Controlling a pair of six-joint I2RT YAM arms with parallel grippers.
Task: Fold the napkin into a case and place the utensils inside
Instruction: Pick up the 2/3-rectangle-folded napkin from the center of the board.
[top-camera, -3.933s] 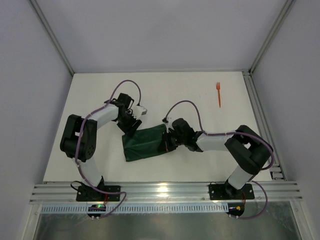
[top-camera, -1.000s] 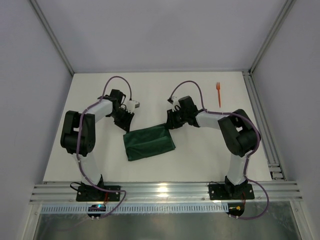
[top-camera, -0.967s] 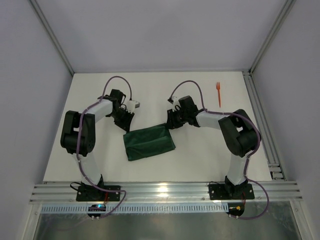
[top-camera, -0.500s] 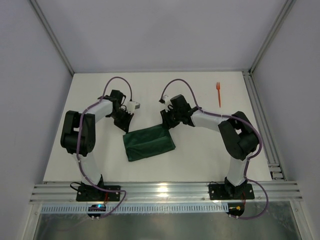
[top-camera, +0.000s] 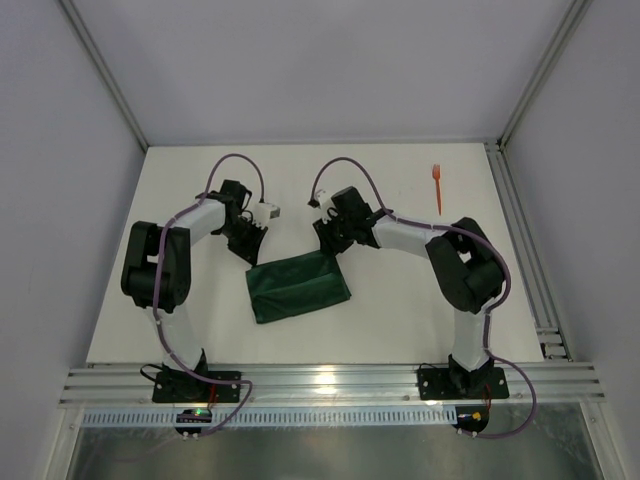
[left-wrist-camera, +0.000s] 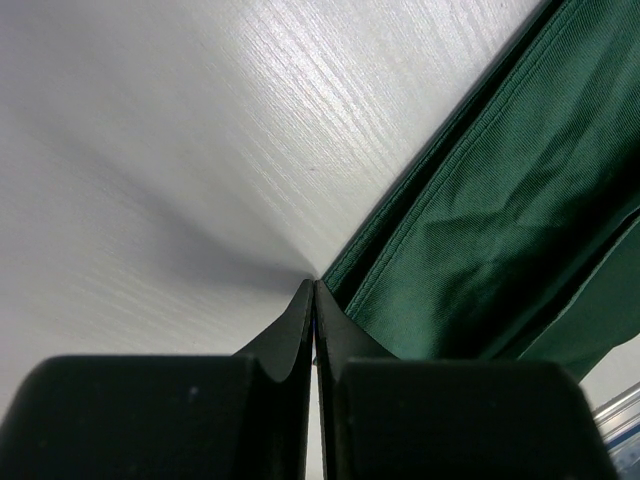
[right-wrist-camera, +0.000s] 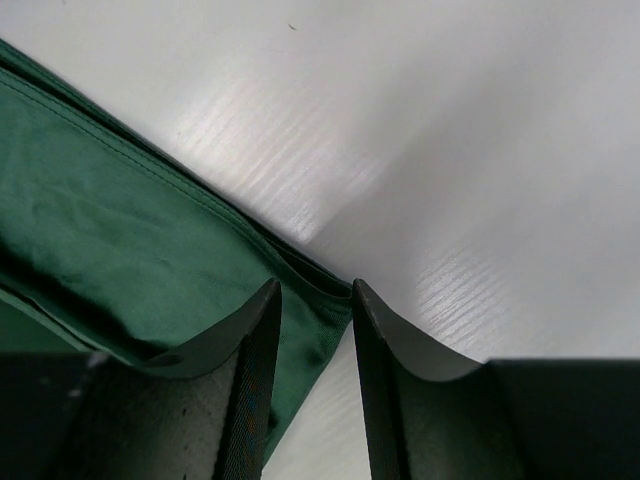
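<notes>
The dark green napkin (top-camera: 298, 285) lies folded into a narrow rectangle at the middle of the white table. My left gripper (top-camera: 248, 246) is at its far left corner. In the left wrist view this gripper (left-wrist-camera: 315, 283) is shut, tips on the table right against the napkin's hem (left-wrist-camera: 500, 220), with no cloth seen between the jaws. My right gripper (top-camera: 328, 241) is at the far right corner. In the right wrist view it (right-wrist-camera: 314, 286) stands open, and the corner of the napkin (right-wrist-camera: 120, 200) lies between its jaws. An orange fork (top-camera: 437, 188) lies far right, away from both grippers.
An aluminium rail (top-camera: 320, 383) runs along the near edge, behind the arm bases. A metal frame strip (top-camera: 518, 240) borders the table on the right. White walls close in the left, back and right sides.
My right gripper has moved back to the napkin's far right corner and opened a little. My left gripper has closed at the left corner. The napkin has not moved.
</notes>
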